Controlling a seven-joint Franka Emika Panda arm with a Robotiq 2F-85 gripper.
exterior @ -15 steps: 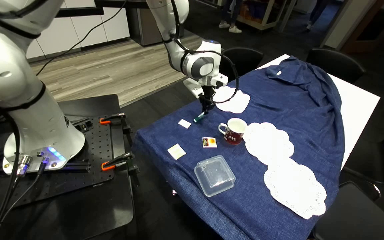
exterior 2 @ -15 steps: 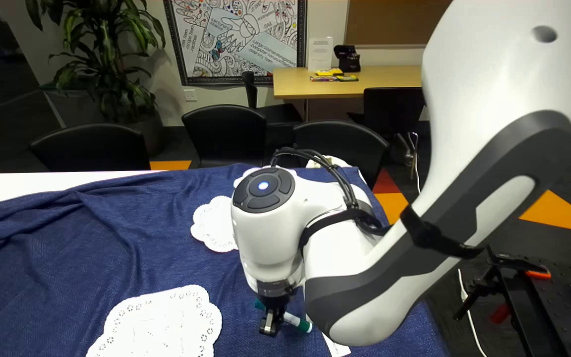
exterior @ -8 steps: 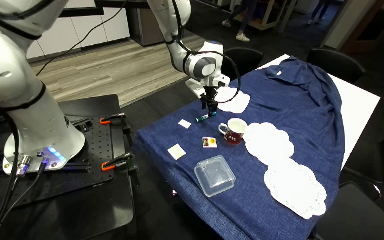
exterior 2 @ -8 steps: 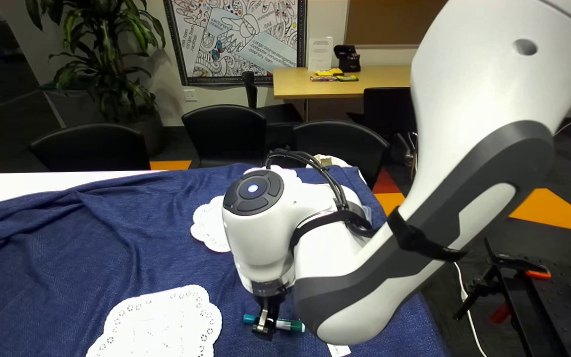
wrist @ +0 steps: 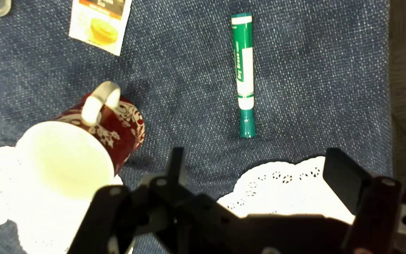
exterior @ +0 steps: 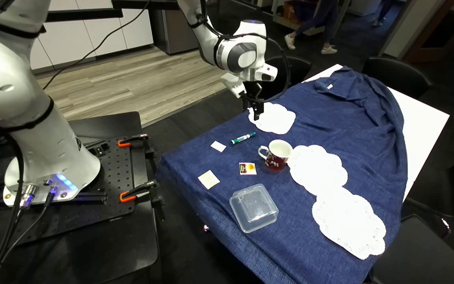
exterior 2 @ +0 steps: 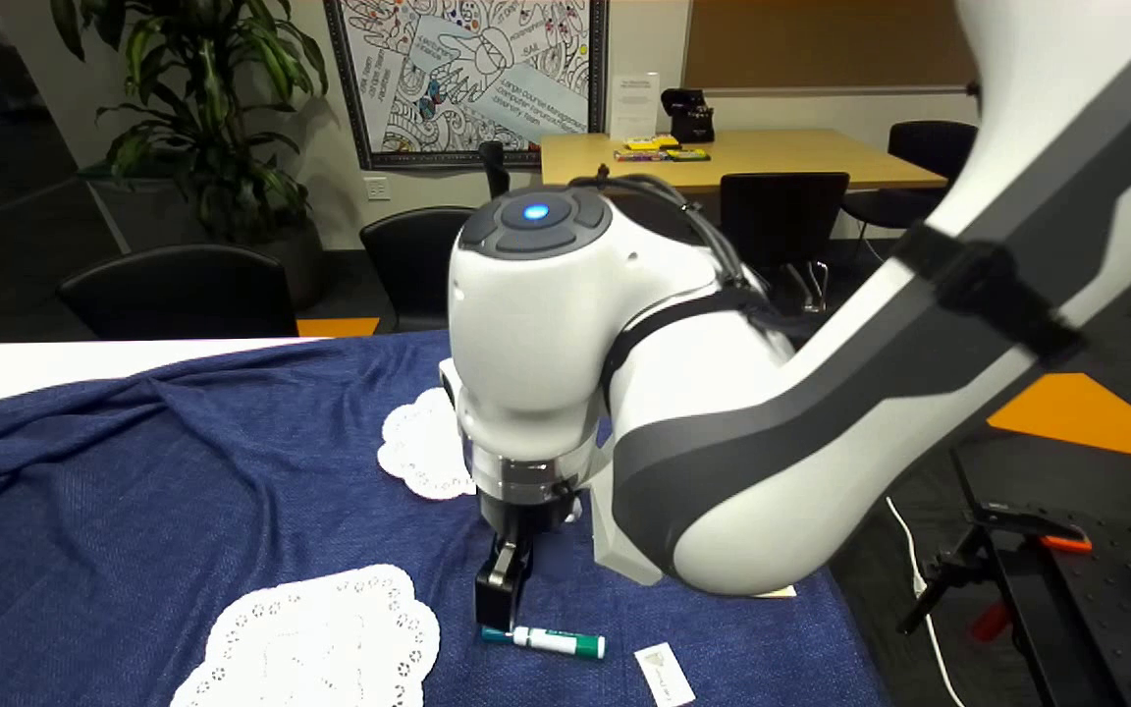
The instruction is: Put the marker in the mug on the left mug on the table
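Observation:
The green-and-white marker (exterior: 243, 138) lies flat on the blue cloth, touched by nothing; it also shows in an exterior view (exterior 2: 556, 641) and full length in the wrist view (wrist: 245, 74). Beside it stands the upright mug (exterior: 276, 156), dark red outside with white flowers and pale inside; the wrist view has this mug (wrist: 118, 127) at left, its handle toward the top. My gripper (wrist: 255, 157) is open with nothing between its wide-spread fingers. It hangs above the table, near the marker's teal cap end, over the edge of a white doily (wrist: 287, 187).
On the cloth also lie a tea packet (exterior: 247, 168), a yellowish paper square (exterior: 209, 179) and a white card (exterior: 218, 146). A clear plastic tub (exterior: 253, 207) sits near the table's front edge. White doilies (exterior: 317, 167) spread beyond the mug.
The marker, held tilted in the gripper a second ago, has been let go and now rests flat on the cloth. The jaws have opened and the arm has risen away from it.

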